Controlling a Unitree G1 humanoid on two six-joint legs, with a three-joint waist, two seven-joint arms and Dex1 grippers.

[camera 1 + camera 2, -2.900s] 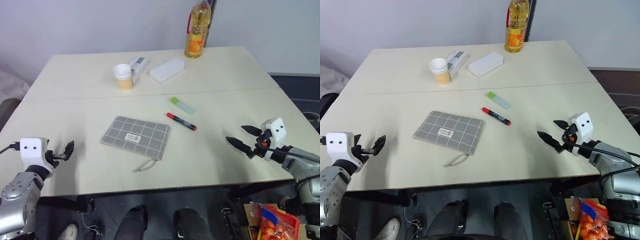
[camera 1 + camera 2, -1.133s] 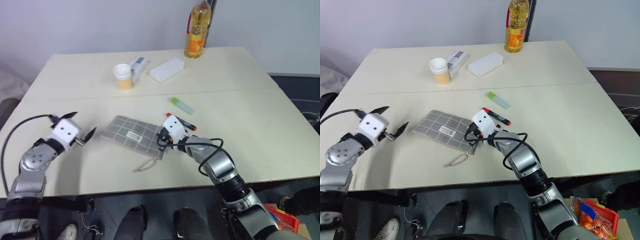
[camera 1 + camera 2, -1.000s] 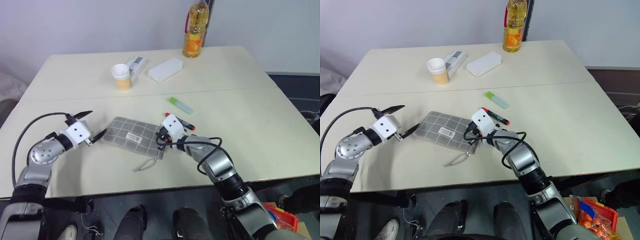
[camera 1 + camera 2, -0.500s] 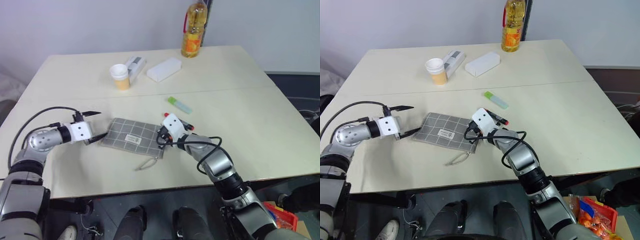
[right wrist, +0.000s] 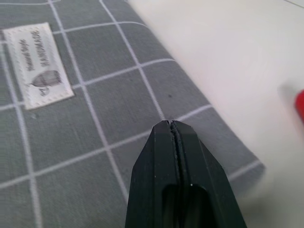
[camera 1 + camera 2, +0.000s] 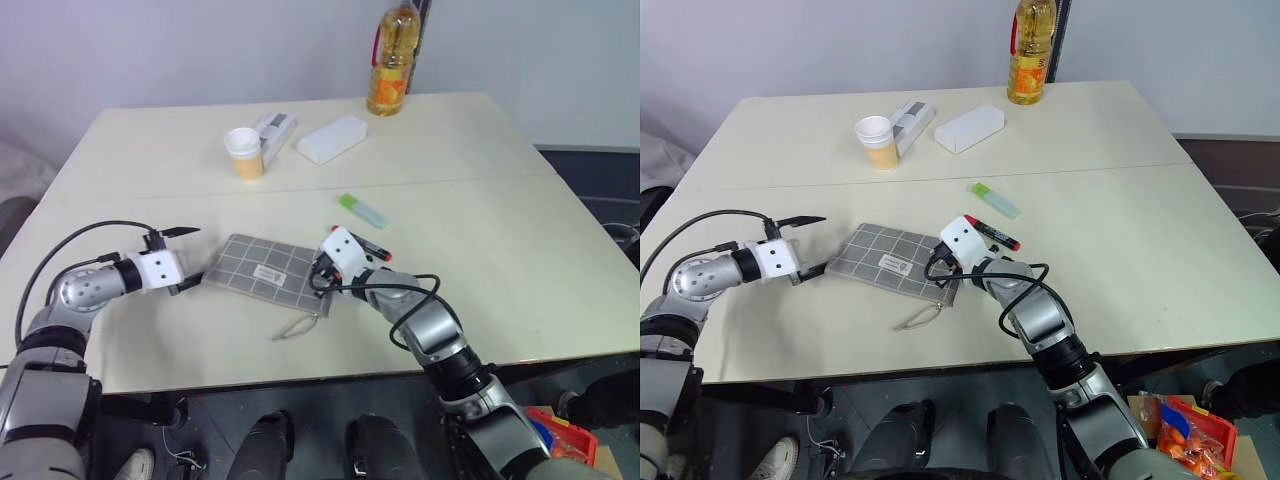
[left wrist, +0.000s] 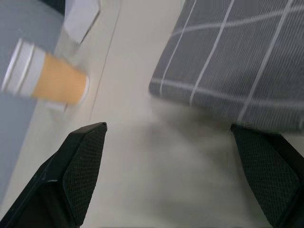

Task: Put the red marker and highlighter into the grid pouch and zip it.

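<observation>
The grid pouch (image 6: 250, 262) lies flat near the table's middle, its zip cord (image 6: 295, 328) trailing off the front right corner. My right gripper (image 6: 318, 276) is shut, its tips (image 5: 171, 124) resting on the pouch's right end, with nothing seen between them. Just behind its white housing lies the red marker (image 6: 375, 249). The green-capped highlighter (image 6: 362, 210) lies a little farther back. My left gripper (image 6: 198, 256) stands wide open at the pouch's left edge, and that corner (image 7: 228, 71) shows just ahead of its fingers (image 7: 80, 156).
At the back of the table (image 6: 500, 250) stand a paper cup (image 6: 246, 152), a small grey-white box (image 6: 277, 128), a white plastic box (image 6: 334, 138) and an oil bottle (image 6: 390, 62). Bare tabletop stretches to the right of the pens.
Both arms came in from the table's front corners, and the right gripper shut at the pouch's right end. In the last second the left gripper edged to the pouch's left edge; the right kept still.
</observation>
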